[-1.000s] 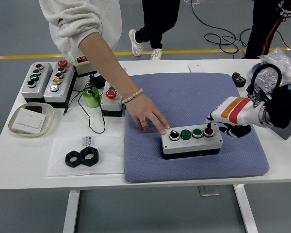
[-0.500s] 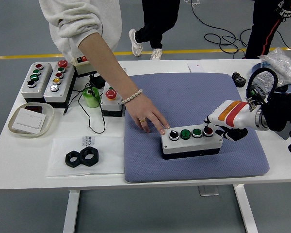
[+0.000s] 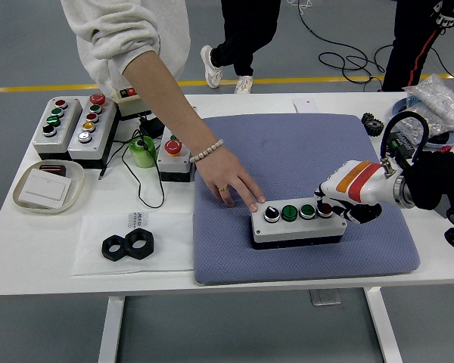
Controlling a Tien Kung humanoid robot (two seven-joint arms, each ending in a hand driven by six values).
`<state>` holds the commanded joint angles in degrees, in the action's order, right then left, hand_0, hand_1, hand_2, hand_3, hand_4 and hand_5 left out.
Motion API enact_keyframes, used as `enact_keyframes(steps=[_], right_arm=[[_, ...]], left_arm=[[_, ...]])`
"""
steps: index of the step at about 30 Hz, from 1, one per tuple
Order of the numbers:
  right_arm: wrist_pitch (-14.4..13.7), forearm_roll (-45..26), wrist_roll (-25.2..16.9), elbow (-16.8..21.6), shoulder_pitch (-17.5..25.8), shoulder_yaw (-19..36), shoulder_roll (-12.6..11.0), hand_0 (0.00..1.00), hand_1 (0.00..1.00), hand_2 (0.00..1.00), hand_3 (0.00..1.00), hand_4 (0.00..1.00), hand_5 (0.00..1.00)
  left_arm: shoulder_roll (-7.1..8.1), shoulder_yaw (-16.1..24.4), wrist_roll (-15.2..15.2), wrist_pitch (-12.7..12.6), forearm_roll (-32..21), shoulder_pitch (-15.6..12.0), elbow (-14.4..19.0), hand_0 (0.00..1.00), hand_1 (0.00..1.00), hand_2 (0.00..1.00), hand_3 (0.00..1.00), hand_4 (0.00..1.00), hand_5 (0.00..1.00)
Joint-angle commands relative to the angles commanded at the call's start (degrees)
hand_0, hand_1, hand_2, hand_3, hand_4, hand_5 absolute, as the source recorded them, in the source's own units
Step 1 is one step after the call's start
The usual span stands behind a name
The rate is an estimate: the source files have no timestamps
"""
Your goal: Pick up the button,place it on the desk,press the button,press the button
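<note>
One button box (image 3: 298, 224) sat on the blue pad (image 3: 303, 162), toward its front edge, with four buttons in a row on top: a black one, two green, and a red button (image 3: 325, 209) at the right end. The robot's right hand (image 3: 340, 198) was right over that red one with fingers curled down onto it, not gripping anything. A person's hand (image 3: 231, 184) reached in from the far side, fingertips touching the box's left top corner.

Off to the left on the white table (image 3: 53, 249) there were two more grey button boxes (image 3: 69, 128) side by side, a small box with one red mushroom button (image 3: 174, 157), a green cup (image 3: 143, 150), two black nuts (image 3: 128, 245) on a sheet of paper, and a tray (image 3: 48, 187). Some loose wires ran between them.
</note>
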<state>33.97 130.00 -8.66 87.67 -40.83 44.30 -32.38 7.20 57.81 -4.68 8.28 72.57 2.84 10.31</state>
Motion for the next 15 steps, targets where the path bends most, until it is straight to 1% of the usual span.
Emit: enact_keyframes(steps=[6,11,15], right_arm=[[0.0,0.0,-0.01,0.18,-0.26,0.13,-0.23,0.264,0.087,0.104,0.709,0.403,0.002],[-0.09,0.0,-0.03,0.11,0.19,0.26,0.19,0.264,0.087,0.104,0.709,0.403,0.002],[-0.05,0.0,-0.04,0.14,0.1,0.16,0.02,0.264,0.087,0.104,0.709,0.403,0.002]], left_arm=[[0.02,0.08,0.01,0.02,0.08,-0.06,0.0,0.742,0.912,0.982,0.922,0.601,0.998],[-0.08,-0.04,0.05,0.04,0.01,0.02,0.0,0.742,0.912,0.982,0.922,0.6,0.998],[-0.07,-0.06,0.04,0.06,-0.07,-0.08,0.0,0.742,0.912,0.982,0.92,0.601,0.998]])
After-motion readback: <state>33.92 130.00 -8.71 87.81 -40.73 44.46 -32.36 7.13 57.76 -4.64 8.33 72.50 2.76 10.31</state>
